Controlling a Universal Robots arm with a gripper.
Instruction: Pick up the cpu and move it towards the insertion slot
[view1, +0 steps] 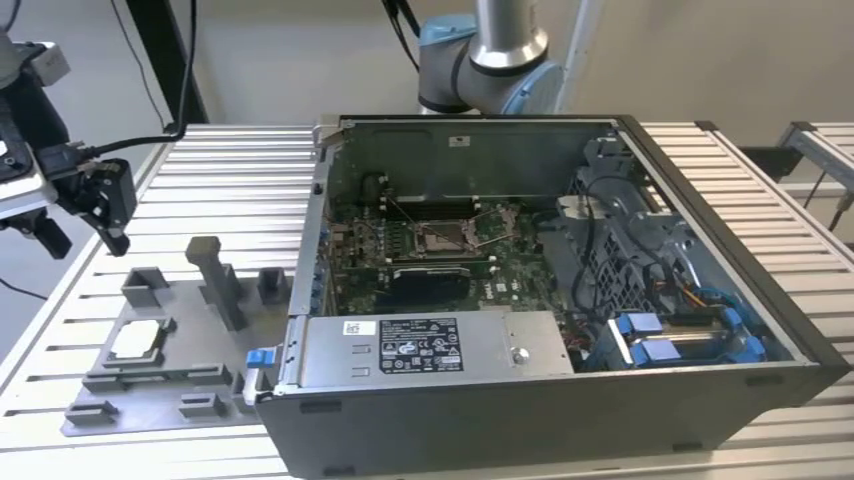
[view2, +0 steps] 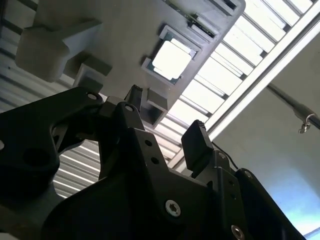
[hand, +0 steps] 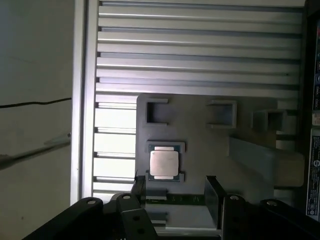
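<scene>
One chip untouched, claw spread wide

Sheet-metal computer case (view1: 534, 420) fills the exterior view's right. The moulded grey fixture tray (view1: 160, 400) lies near, on its left. The black gripper (hand: 175, 192) hovers above with its fingers wide and empty, likely lining up. The square, silvery cpu (hand: 164, 163) sits cradled in the tray's recess, well apart from the wire-levered insertion slot (view1: 447, 235) inside the case.

We count one cpu (hand: 164, 163), one insertion slot (view1: 447, 235), one green motherboard (view1: 511, 280), one open computer case (view1: 534, 420), one labelled power supply (view1: 427, 345), one grey fixture tray (hand: 200, 145), one tall post (view1: 220, 285) on it, one robot arm (view1: 501, 50), one gripper (hand: 175, 192), two fingers (hand: 212, 192) on it, one slatted table (view1: 747, 180)
</scene>
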